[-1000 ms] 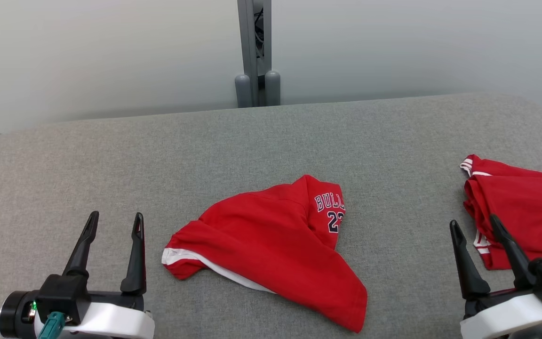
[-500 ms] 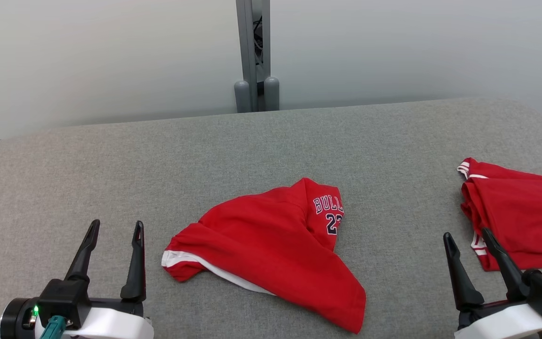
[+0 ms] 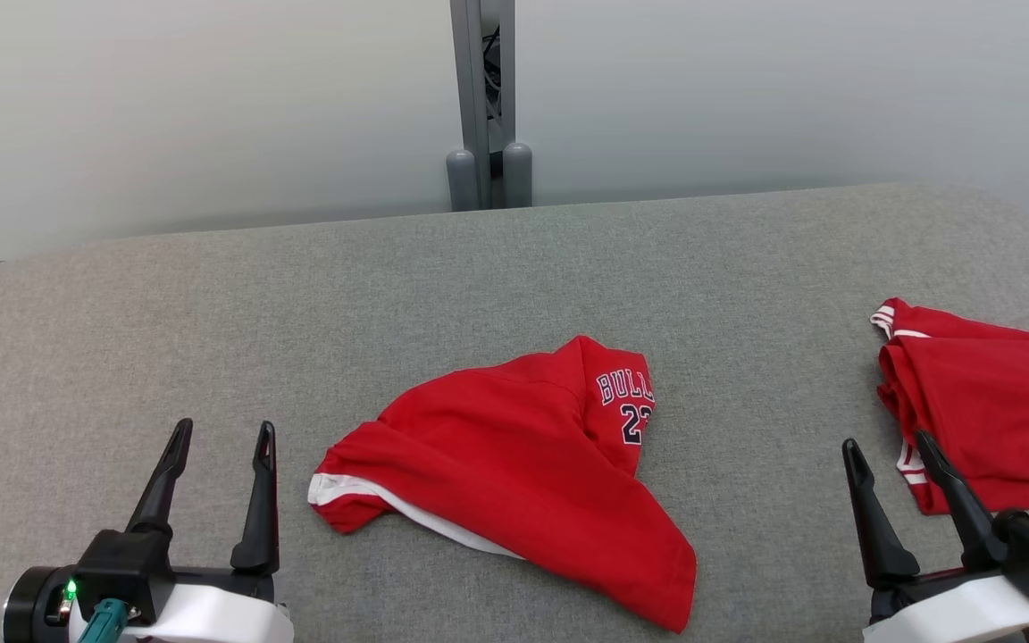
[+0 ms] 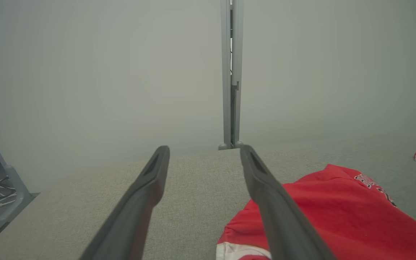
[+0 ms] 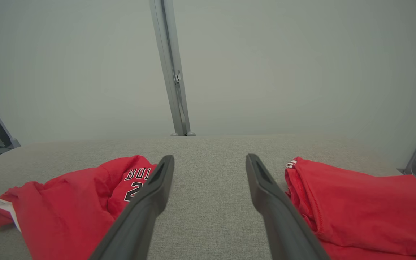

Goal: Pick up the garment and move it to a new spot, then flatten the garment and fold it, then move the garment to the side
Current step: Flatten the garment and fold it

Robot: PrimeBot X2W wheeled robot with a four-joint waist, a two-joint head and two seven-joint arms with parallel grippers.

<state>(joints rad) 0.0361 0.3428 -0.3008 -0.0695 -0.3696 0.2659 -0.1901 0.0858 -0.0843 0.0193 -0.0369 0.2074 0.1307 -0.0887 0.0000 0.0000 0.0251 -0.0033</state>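
Seeing bare table [image 3: 211, 304] upper left of the centre garment [image 3: 514, 464], I have left gripper [image 3: 224, 427] and right gripper [image 3: 886, 441] gaping, empty.

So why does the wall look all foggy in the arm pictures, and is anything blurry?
Left wrist view: the wall looks hazy, and the left pincer blurs toward the bottom edge. Right wrist view: same haze, and the grey post looks tilted. Head view: sharp and evenly lit, no glare, with the letters on the red Bulls shirt easy to read.
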